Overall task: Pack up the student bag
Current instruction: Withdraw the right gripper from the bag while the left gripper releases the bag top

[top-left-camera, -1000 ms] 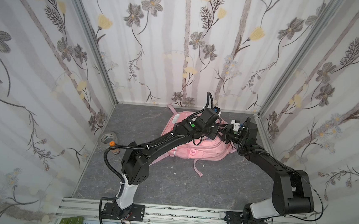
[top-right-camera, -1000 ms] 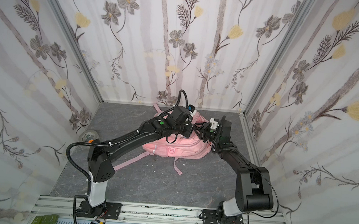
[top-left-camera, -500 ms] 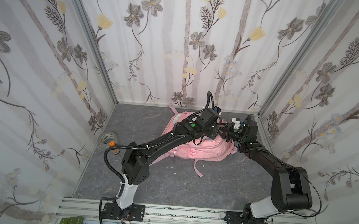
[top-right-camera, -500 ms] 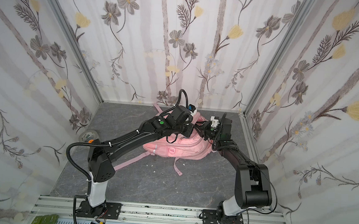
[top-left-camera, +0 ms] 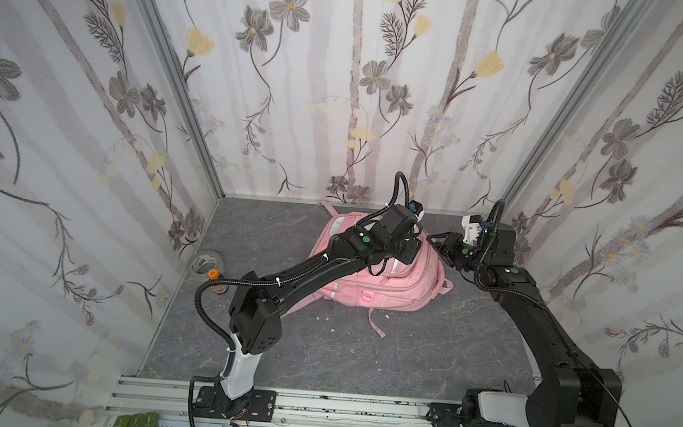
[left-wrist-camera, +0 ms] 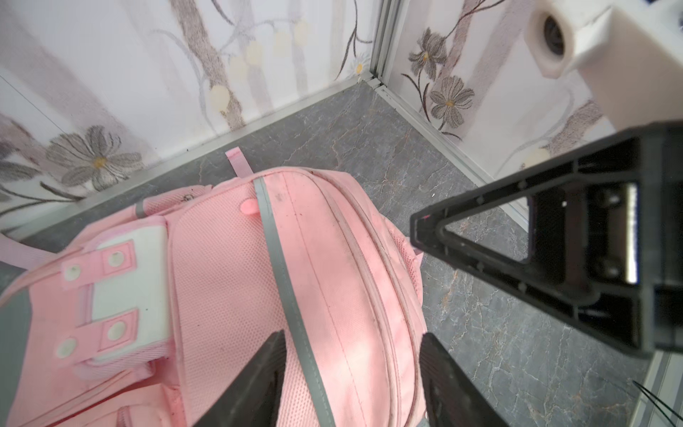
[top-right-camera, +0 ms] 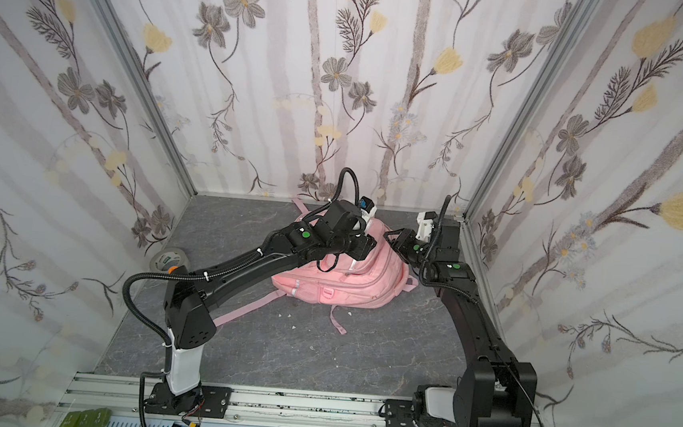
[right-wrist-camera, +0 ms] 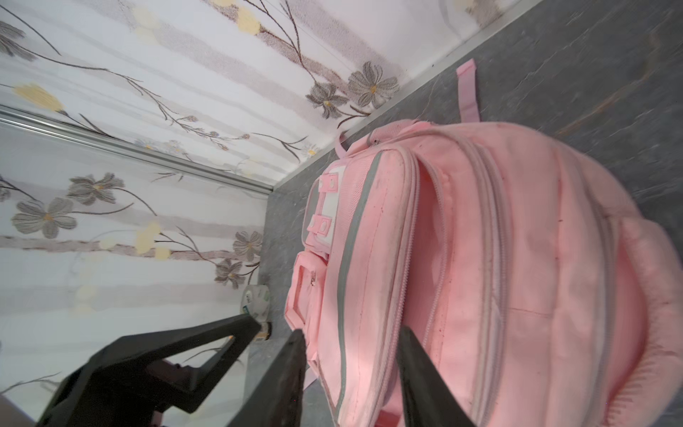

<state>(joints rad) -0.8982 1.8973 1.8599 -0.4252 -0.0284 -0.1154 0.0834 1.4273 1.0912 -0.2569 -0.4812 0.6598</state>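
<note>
Student bag point(top-left-camera: 372, 283) lies at the far middle of the table point(top-left-camera: 321, 346). Left tool point(left-wrist-camera: 351, 336) and right tool point(right-wrist-camera: 351, 331) hover over its right end, both part-open and empty. Next likely calls for a careful pinch on a zip point(right-wrist-camera: 411, 240).

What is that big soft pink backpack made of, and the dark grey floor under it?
The soft pink backpack looks like woven fabric, matte: the left wrist view shows a fine mesh weave, stitched seams and sagging folds. The dark grey floor looks like a smooth sheet printed with pale marble-like veins; stone or vinyl, I cannot tell.
</note>
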